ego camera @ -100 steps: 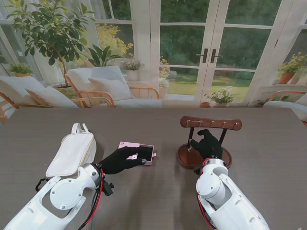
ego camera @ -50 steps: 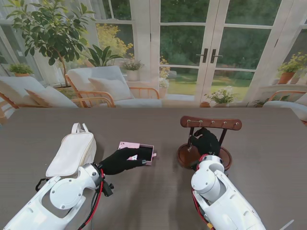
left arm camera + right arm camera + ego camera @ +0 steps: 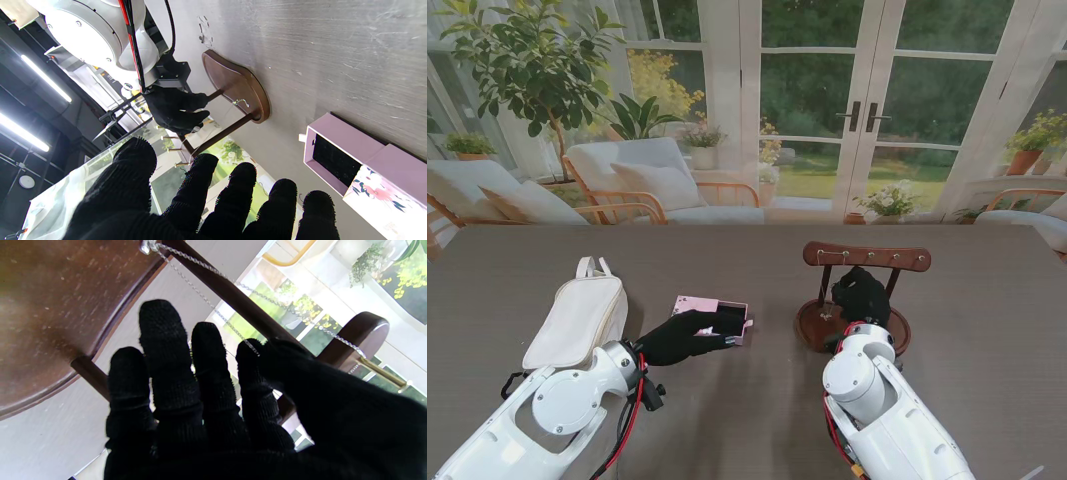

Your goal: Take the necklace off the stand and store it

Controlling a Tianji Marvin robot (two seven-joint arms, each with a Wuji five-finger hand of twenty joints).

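Here the right robot hand (image 3: 860,293) reaches up between the posts of the wooden stand (image 3: 867,257), palm turned toward the crossbar; its gloved fingers (image 3: 173,350) lie close together, and the thumb and forefinger meet on the thin silver necklace (image 3: 230,330), pinching the chain; the chain runs taut from a brass peg (image 3: 380,370) on the bar down to a clasp end resting on the stand's oval base (image 3: 240,86). The left robot hand (image 3: 689,334) hovers over the bench (image 3: 987,300), fingers spread and holding nothing, fingertips in the air well above the pink box (image 3: 715,318); the box is a cardboard drawer slid open, dark-lined, with a flowered sleeve. A cream leather handbag (image 3: 577,320) lies farther left. The bench is grey, finely grained; both hands wear black knit gloves.
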